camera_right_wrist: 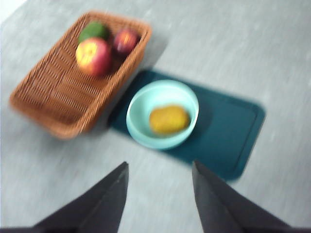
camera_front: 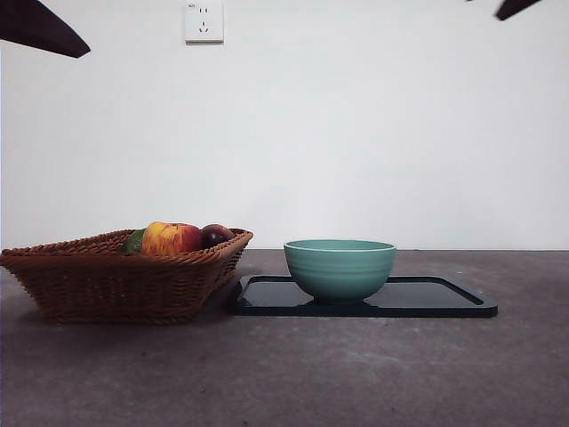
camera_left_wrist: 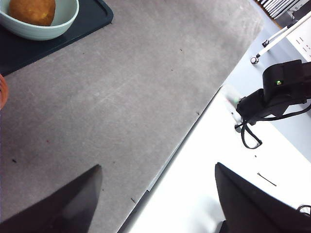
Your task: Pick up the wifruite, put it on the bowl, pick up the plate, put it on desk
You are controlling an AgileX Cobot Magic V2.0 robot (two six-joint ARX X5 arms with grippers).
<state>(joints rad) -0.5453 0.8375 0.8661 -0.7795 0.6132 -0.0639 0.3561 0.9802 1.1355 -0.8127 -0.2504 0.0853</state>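
Wifruite inside bowl, centre frame; left gripper and right gripper both spread, empty.

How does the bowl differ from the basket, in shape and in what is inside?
The bowl is round, smooth and teal; the basket is rectangular, woven and brown. The bowl holds one orange-brown wifruite; the basket holds an apple, a dark purple fruit and a green fruit. The bowl stands on a dark tray; the basket sits on the desk. Both hold fruit.

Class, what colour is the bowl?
Teal-green bowl, clearest in the front view.
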